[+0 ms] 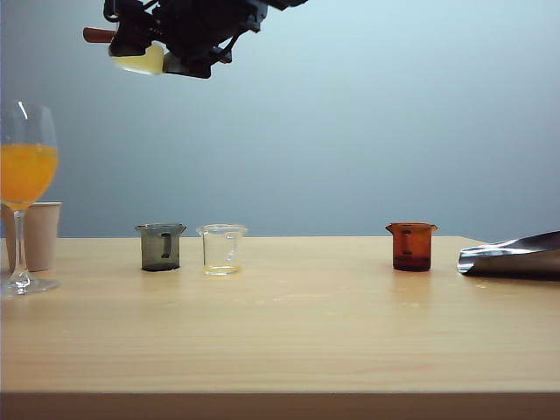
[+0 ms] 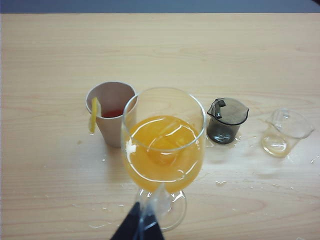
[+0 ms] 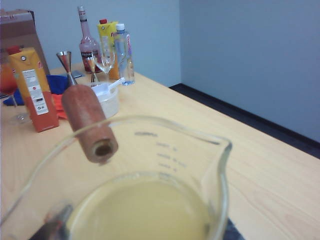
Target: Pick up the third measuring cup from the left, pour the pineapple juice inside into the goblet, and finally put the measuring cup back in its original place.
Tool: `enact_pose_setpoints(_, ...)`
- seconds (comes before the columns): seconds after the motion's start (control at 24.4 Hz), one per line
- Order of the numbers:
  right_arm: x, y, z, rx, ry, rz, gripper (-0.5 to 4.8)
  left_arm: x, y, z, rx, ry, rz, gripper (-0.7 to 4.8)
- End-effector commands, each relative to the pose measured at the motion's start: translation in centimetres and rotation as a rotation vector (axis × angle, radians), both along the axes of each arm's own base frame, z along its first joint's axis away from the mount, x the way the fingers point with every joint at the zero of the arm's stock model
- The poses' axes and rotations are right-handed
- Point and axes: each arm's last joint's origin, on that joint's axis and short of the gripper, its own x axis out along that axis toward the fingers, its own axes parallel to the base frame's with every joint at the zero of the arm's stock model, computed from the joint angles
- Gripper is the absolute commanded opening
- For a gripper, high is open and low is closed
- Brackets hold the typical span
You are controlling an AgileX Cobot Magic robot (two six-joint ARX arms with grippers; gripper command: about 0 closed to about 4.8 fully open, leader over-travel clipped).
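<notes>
Nearest the lens, at the far left of the wooden table [image 1: 280, 332], stands the goblet [image 1: 18, 249], upright, its bowl about half full of deep orange liquid [image 1: 26, 173]. A beige paper cup [image 1: 41, 234] stands just behind it; the left wrist view shows red liquid inside and a yellow slice [image 2: 93, 114] hung on its rim. The left gripper [image 2: 140, 227] shows only as a dark tip in front of the goblet's stem and foot, and its jaws are shut, with nothing between them.

High above the table, to the right of the goblet, the right gripper [image 1: 188, 39] is clamped on the third measuring cup [image 1: 140, 59], well clear of the tabletop, its reddish-brown handle [image 1: 98, 35] pointing left. The pineapple juice [image 3: 142, 210] lies pale yellow inside it.

Below on the table stands a smoky grey measuring cup [image 1: 161, 247], then just beside it a clear cup [image 1: 221, 249] with a thin yellowish film at the bottom. After a wide gap comes an amber-orange cup [image 1: 411, 246], and near it, at the right edge, a silvery object [image 1: 516, 255] lies flat.
</notes>
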Motion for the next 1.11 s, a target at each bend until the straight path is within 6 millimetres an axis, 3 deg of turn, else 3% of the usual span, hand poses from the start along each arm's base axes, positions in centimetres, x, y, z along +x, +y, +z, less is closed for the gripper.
enact_pose_setpoints(0.04, 0.4, 0.6, 0.7, 0.027, -0.033, 0.015, 1.03, 0.0, 0.0, 0.2, 0.002, -0.018, -0.001, -0.03)
enact_pose_setpoints(0.33, 0.5, 2.6, 0.2, 0.041, -0.049, 0.022, 1.03, 0.0, 0.0, 0.2, 0.002, -0.017, -0.002, -0.03)
enact_pose_setpoints(0.57, -1.0, 5.4, -1.3, -0.069, -0.083, 0.080, 1.04, 0.0, 0.0, 0.2, 0.002, -0.018, -0.001, -0.03)
enact_pose_setpoints(1.11, -1.7, 5.9, -0.9, -0.132, -0.207, 0.091, 1.05, 0.0, 0.0, 0.2, 0.002, -0.018, -0.001, -0.03)
